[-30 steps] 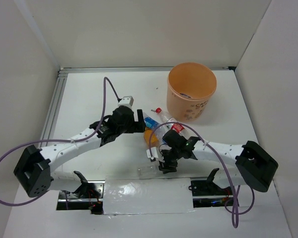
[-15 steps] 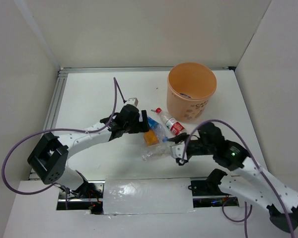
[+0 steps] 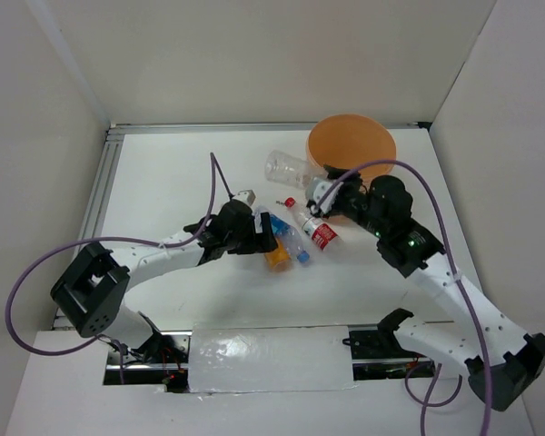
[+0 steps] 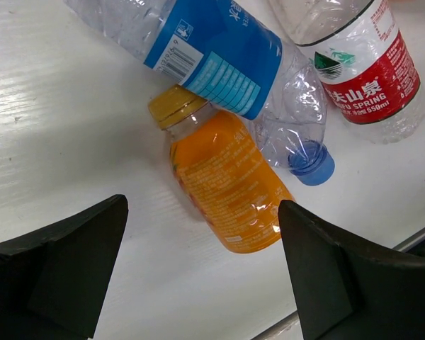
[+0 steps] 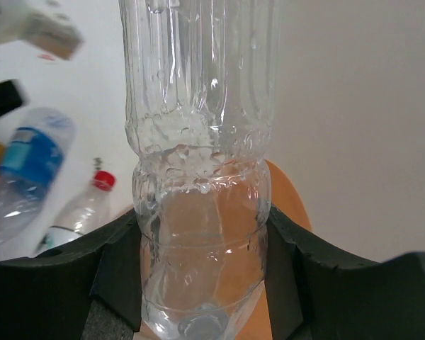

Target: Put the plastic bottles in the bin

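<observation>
My right gripper (image 3: 325,184) is shut on a clear unlabelled bottle (image 3: 292,167), held in the air just left of the orange bin (image 3: 359,138); in the right wrist view the bottle (image 5: 198,142) fills the space between the fingers (image 5: 71,276) and the bin (image 5: 290,205) shows behind it. My left gripper (image 3: 271,238) is open over an orange bottle (image 4: 223,180) lying on the table. A blue-labelled bottle (image 4: 212,53) lies against its cap end, and a red-labelled bottle (image 4: 358,67) lies beside that. All three show in the top view: orange (image 3: 276,254), blue (image 3: 289,238), red (image 3: 313,224).
White walls close the table on three sides. A metal rail (image 3: 95,204) runs along the left edge. A taped strip (image 3: 268,350) and the arm bases lie at the near edge.
My right gripper has lifted the clear bottle from the table's front middle up and back to beside the bin. My left gripper has shifted slightly forward over the orange bottle.
</observation>
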`<state>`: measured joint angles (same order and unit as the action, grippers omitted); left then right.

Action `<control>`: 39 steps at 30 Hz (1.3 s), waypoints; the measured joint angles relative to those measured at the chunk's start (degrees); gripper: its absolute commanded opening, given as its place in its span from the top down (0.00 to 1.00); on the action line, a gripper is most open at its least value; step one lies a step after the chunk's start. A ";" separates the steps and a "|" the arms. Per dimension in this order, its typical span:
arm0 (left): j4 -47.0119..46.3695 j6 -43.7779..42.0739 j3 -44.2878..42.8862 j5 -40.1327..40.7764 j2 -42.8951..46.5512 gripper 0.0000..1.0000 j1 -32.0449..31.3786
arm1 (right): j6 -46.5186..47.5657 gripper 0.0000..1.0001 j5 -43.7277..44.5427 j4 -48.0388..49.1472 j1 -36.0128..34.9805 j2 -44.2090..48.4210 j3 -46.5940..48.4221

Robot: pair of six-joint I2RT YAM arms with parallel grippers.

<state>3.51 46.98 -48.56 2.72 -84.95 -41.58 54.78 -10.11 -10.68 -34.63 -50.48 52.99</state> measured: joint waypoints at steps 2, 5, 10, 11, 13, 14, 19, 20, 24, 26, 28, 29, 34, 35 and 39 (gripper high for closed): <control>-0.81 0.20 0.07 -0.24 -0.33 0.00 -0.37 | -1.51 0.64 0.35 1.81 3.26 -3.04 2.21; -2.36 0.94 0.09 -0.52 -0.96 0.00 -1.25 | -4.52 0.60 -0.07 3.39 8.74 -6.47 5.86; -4.48 1.42 0.13 -0.66 -2.91 0.00 -2.19 | -9.60 0.23 -2.34 2.89 15.54 -11.34 11.78; -4.70 1.42 0.13 -0.66 -3.54 0.01 -2.32 | -10.64 0.10 -3.06 2.60 16.85 -12.39 12.59; -4.90 1.46 0.13 -0.63 -4.81 0.01 -2.62 | -12.79 0.01 -5.31 1.68 19.78 -14.27 13.64; -4.98 1.62 0.13 -0.66 -5.31 0.03 -2.78 | -13.64 0.01 -6.60 1.22 21.22 -15.06 14.03; -6.58 1.88 -0.22 -0.42 -8.31 0.06 -3.91 | -20.83 0.01 -15.43 -2.05 30.05 -18.21 16.90; -6.49 1.90 -0.22 -0.31 -8.98 0.08 -4.15 | -22.14 0.01 -17.55 -2.36 31.80 -18.34 17.49; -7.04 2.03 -0.87 -0.07 -10.64 0.27 -4.63 | -26.51 0.01 -27.91 -2.78 37.51 -17.31 18.64; -7.52 2.03 -1.73 -0.04 -11.67 0.55 -4.85 | -28.02 0.01 -32.89 -2.93 39.19 -15.85 18.23; -8.00 2.14 -2.12 -0.07 -12.22 0.68 -5.03 | -29.35 0.01 -37.33 -2.91 40.09 -13.53 16.92; -8.04 2.01 -2.14 -0.07 -12.26 0.83 -5.07 | -29.86 0.01 -39.17 -2.99 40.15 -12.22 16.09; -3.15 -0.44 -2.03 0.37 -8.96 0.96 -6.08 | -30.34 0.33 -46.60 -4.90 40.30 -7.58 13.68; -1.29 -1.99 -1.99 0.66 -6.71 0.98 -6.73 | -28.46 0.74 -48.09 -6.91 40.44 -7.19 13.75; 3.76 -6.80 -3.45 0.59 6.43 1.00 -8.57 | -20.85 0.96 -51.47 -15.56 40.74 -6.49 13.42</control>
<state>7.27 40.18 -52.01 3.31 -78.52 -50.15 33.93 -61.58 -26.24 6.11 -56.97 66.41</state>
